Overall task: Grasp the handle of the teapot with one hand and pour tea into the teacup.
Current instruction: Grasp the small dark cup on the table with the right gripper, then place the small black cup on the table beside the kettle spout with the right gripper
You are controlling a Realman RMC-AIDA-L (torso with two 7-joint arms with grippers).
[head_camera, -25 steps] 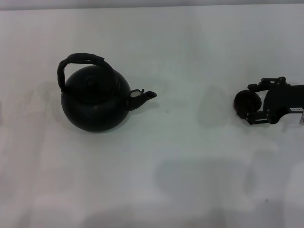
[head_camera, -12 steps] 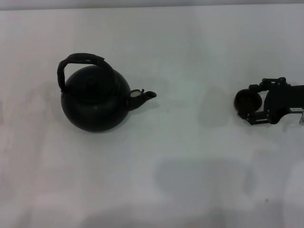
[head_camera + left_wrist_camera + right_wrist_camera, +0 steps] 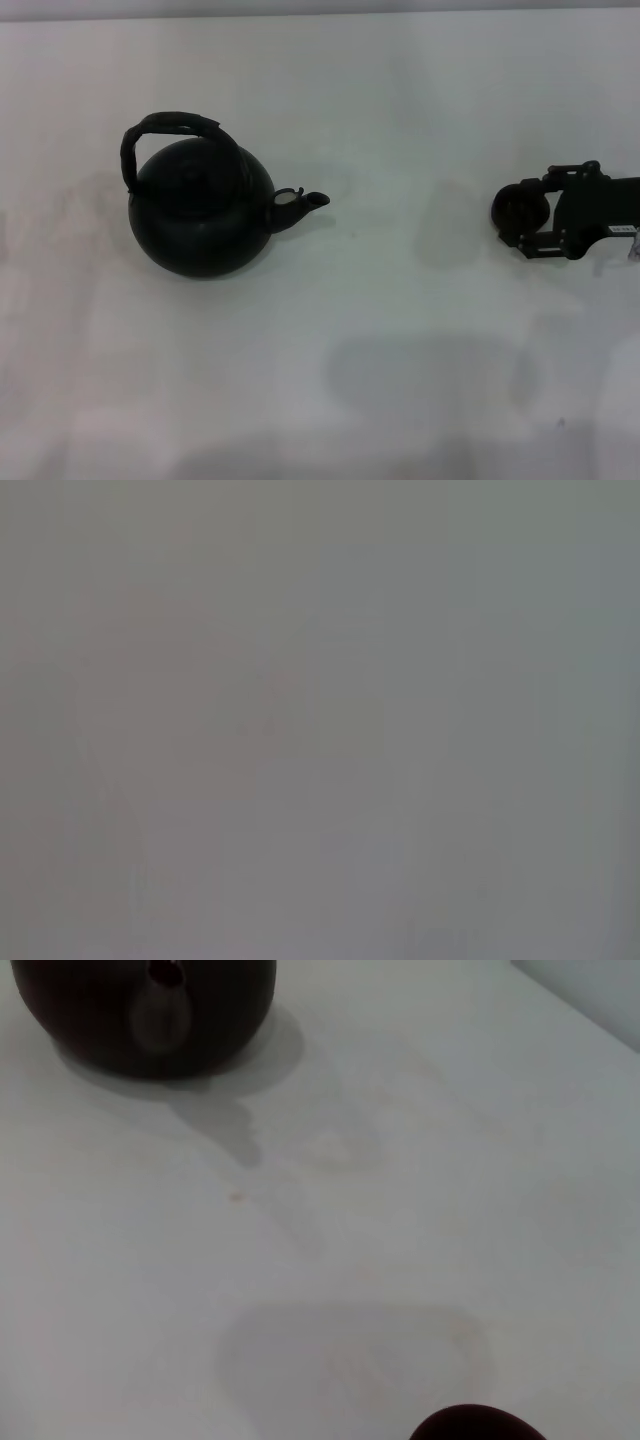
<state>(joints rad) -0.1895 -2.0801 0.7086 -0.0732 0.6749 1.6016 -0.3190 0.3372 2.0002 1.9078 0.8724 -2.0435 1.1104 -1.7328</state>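
Note:
The black round teapot (image 3: pixel 200 220) stands on the white table at the left, its spout (image 3: pixel 303 205) pointing right. Its arched, ropey handle (image 3: pixel 170 123) loops over the top with nothing touching it. At the far right, my right gripper (image 3: pixel 530 216) reaches in from the edge and is shut on the small black teacup (image 3: pixel 519 211), a finger on each side of it. The right wrist view shows the teapot (image 3: pixel 140 1010) ahead with its spout facing the camera, and the teacup's rim (image 3: pixel 475 1425) at the picture's edge. My left gripper is out of view.
The white table (image 3: pixel 400 330) stretches between teapot and teacup, with soft shadows on it. Its far edge (image 3: pixel 320 12) runs along the top of the head view. The left wrist view shows only a plain grey surface.
The right gripper with the teacup has shifted only slightly, a little toward the far side. The teapot has not moved.

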